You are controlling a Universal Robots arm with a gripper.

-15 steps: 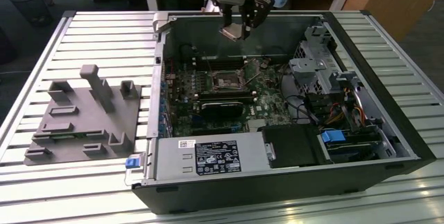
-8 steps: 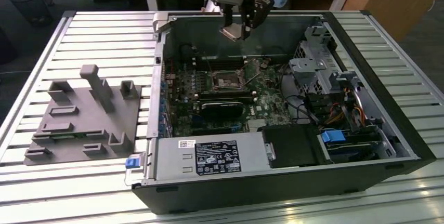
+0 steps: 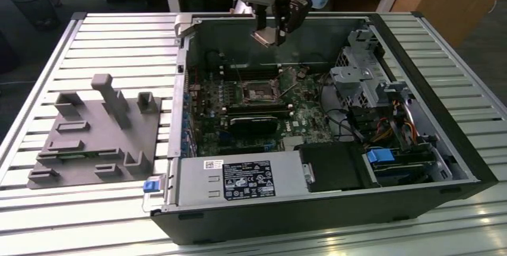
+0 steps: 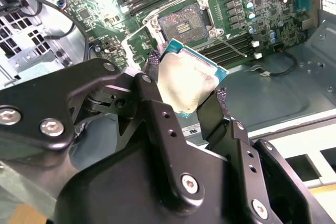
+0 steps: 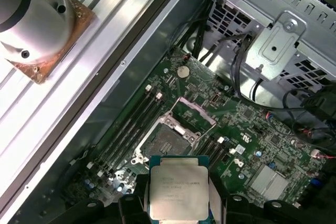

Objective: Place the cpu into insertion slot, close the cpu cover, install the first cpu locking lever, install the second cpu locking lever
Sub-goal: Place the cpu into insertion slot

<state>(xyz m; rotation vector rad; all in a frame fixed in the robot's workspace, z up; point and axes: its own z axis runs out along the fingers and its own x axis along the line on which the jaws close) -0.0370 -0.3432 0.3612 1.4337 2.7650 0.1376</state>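
Slatted metal table [image 3: 103,36] carrying an open computer case [image 3: 443,149] laid on its side, with the green motherboard [image 3: 309,113] facing up. At the upper middle of the exterior view my gripper [image 3: 269,35] hangs over the case's far wall, jaws pinching the cpu [image 4: 191,85] by two opposite edges. The insertion slot [image 3: 260,92] sits lower, near that view's centre, well apart from the chip, dark and unfilled. The cpu cover [image 5: 197,111] stands swung open beside it. In the first wrist view the chip's edges appear turned against the slot's frame.
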